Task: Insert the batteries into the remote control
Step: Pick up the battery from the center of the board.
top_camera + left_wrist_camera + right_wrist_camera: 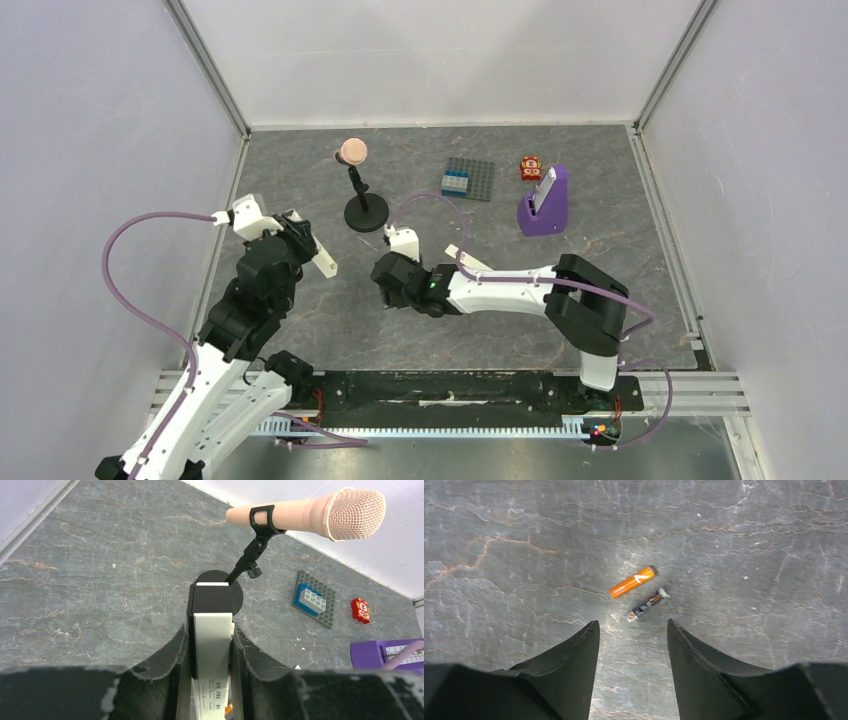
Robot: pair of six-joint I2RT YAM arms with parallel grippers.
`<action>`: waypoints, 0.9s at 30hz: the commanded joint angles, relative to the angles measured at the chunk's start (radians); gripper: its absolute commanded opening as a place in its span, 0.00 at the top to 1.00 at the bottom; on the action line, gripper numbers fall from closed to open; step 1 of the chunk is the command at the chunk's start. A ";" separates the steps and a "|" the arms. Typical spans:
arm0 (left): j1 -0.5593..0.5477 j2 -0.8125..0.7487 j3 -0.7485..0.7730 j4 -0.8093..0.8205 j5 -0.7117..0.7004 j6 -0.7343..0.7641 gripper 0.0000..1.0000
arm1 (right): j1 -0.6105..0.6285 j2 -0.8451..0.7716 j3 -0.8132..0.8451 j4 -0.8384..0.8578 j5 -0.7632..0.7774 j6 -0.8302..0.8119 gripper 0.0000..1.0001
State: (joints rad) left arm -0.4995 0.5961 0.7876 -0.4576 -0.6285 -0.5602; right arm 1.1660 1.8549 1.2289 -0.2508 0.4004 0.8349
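My left gripper [212, 630] is shut on the remote control [213, 647], a slim white bar with a black section at its far end, held lengthwise between the fingers. From above, the remote control [323, 263] sticks out of the left gripper [303, 248] toward the table's middle, off the surface. The batteries lie side by side on the grey table: an orange one [633, 581] and a dark grey one [647, 604]. My right gripper [633, 622] hovers open just short of them with nothing between its fingers. In the top view the right gripper [385, 281] hides the batteries.
A pink microphone [354, 151] on a black stand with a round base [366, 215] is just beyond both grippers. Further back are a grey baseplate with blue and white bricks [468, 179], a small red toy [530, 167] and a purple wedge stand [545, 207].
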 commanded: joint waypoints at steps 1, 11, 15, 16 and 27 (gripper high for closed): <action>0.001 -0.054 0.027 0.008 -0.036 0.046 0.98 | 0.024 0.057 0.099 -0.024 0.112 0.076 0.44; 0.002 -0.125 0.018 -0.029 -0.030 0.055 0.98 | 0.023 0.179 0.236 -0.147 0.119 0.178 0.53; 0.002 -0.149 0.003 -0.032 -0.029 0.055 0.98 | 0.023 0.137 0.181 -0.157 0.163 0.200 0.54; 0.002 -0.154 -0.001 -0.032 -0.030 0.054 0.98 | 0.024 0.131 0.171 -0.164 0.171 0.205 0.55; 0.002 -0.161 -0.017 -0.033 -0.029 0.043 0.98 | 0.008 0.200 0.212 -0.219 0.155 0.235 0.58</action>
State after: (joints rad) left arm -0.4995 0.4419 0.7700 -0.5102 -0.6285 -0.5373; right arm 1.1820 2.0304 1.4086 -0.4507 0.5297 1.0393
